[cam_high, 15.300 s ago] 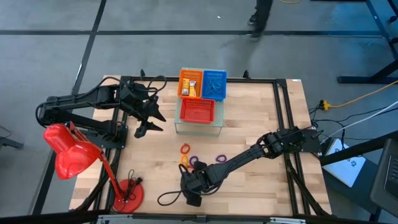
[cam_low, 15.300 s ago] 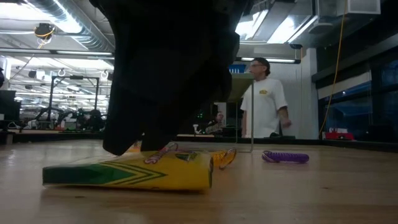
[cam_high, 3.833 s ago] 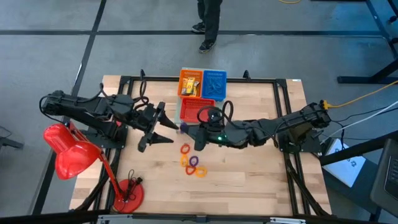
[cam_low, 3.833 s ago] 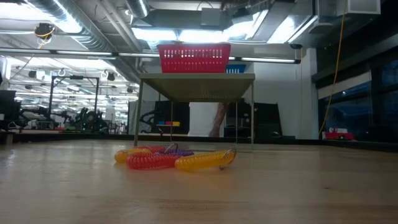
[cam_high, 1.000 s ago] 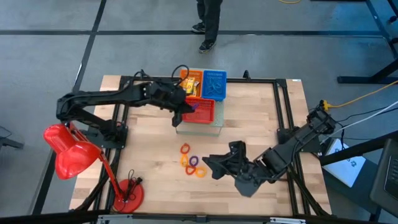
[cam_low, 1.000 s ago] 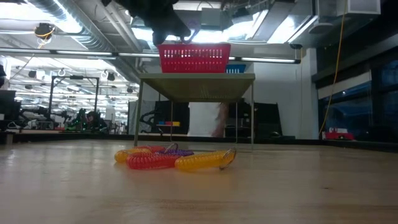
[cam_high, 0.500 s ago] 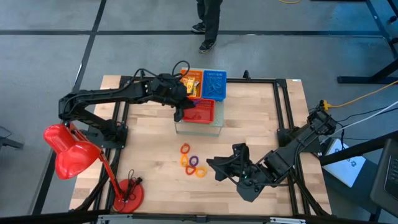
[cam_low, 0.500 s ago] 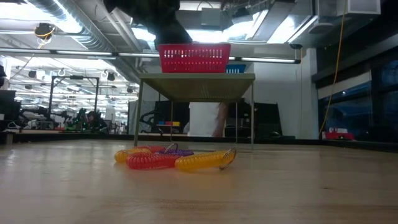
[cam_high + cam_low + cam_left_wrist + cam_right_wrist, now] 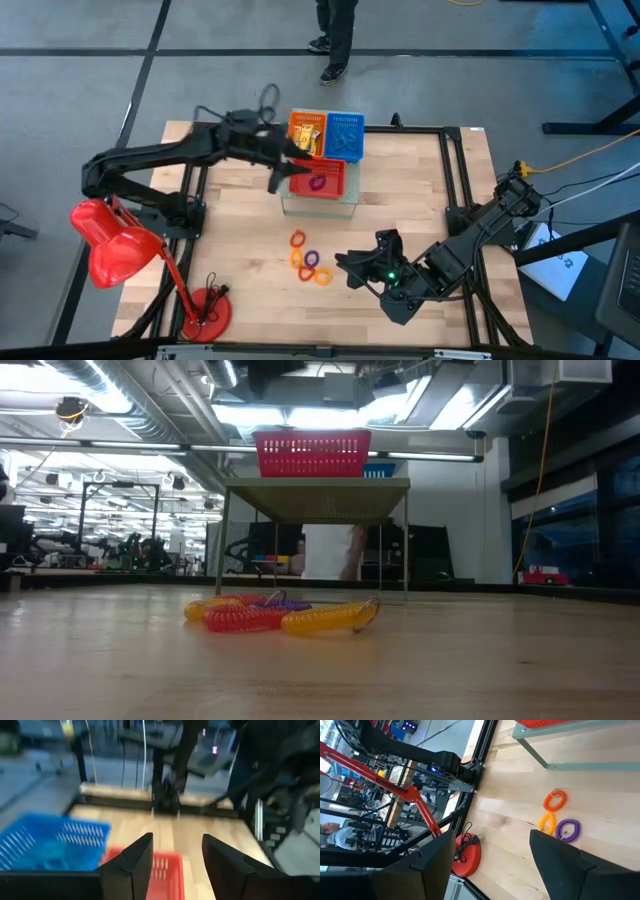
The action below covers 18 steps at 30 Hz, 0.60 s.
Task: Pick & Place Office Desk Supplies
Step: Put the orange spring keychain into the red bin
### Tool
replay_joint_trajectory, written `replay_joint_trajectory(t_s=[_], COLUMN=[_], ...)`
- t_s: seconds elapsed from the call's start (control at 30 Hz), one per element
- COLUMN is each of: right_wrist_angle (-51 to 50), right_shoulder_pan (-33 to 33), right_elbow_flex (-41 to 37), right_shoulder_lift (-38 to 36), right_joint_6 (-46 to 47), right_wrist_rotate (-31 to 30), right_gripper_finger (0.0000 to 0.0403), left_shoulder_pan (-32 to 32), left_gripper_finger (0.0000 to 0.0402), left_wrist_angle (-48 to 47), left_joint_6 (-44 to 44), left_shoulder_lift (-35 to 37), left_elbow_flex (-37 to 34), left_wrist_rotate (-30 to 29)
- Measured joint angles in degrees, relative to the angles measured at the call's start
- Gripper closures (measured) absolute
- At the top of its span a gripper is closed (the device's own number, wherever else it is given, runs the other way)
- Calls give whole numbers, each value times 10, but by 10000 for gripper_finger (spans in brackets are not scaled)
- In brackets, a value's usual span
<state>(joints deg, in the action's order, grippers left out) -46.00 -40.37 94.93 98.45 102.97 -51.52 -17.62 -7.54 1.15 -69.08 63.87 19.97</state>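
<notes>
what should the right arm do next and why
Probably ease the right gripper toward the coil cluster and lower over one. Its jaws stand open and empty just beside the coils, while the left gripper is up at the red basket.

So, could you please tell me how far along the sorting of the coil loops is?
Partly done. A purple loop already lies in the red basket, and the left pincer stands open beside it, holding nothing. The right pincer is open and empty beside the pile. Still left on the table: the remaining loops, orange, purple and yellow.
</notes>
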Motion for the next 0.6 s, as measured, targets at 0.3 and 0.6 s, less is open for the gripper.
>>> replay_joint_trajectory(t_s=[0.3,0.6], right_wrist_angle=[-6,-7], right_shoulder_pan=[0,6], right_elbow_flex=[0,0], right_shoulder_lift=[0,0], right_joint_6=[1,-2], right_wrist_rotate=[19,63], right_gripper_finger=[144,144], left_shoulder_pan=[-8,0], left_gripper_finger=[237,238], left_wrist_angle=[68,182], left_joint_6=[39,176], left_shoulder_lift=[120,260], left_elbow_flex=[-56,-314], left_wrist_rotate=[18,-18])
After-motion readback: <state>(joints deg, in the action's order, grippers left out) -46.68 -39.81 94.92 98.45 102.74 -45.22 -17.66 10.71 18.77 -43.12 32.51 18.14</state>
